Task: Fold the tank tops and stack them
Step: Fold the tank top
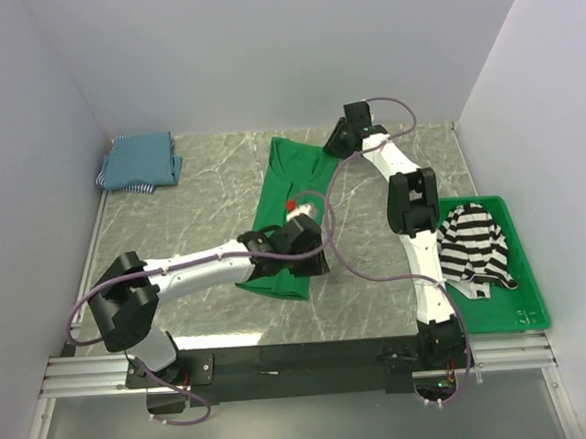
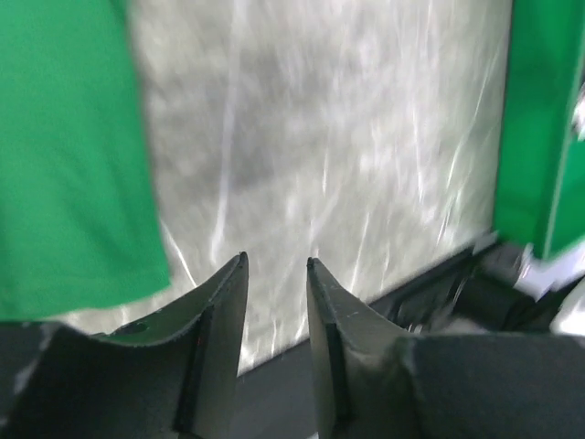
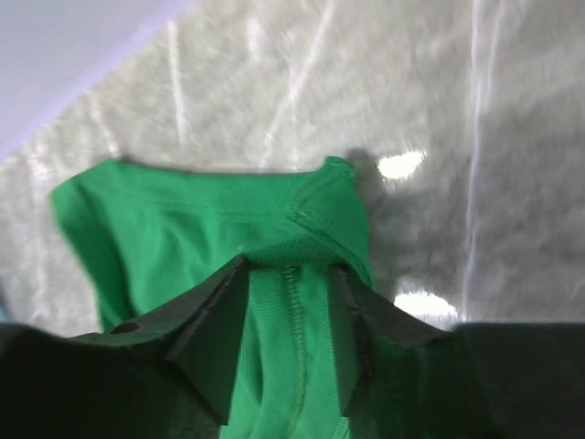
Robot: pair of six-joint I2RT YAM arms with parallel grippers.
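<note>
Green top lies lengthwise, far-to-near, on desk. My right gripper at far hem, jaws apart astride fabric; left gripper by near end, narrowly parted, empty.

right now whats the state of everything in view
green tank top, laid flat as a long strip
striped tank top, crumpled, unfolded, in the tray
teal-blue tops, folded, stacked far left
left end effector, open, empty
right end effector, open, astride the green top's edge
</note>
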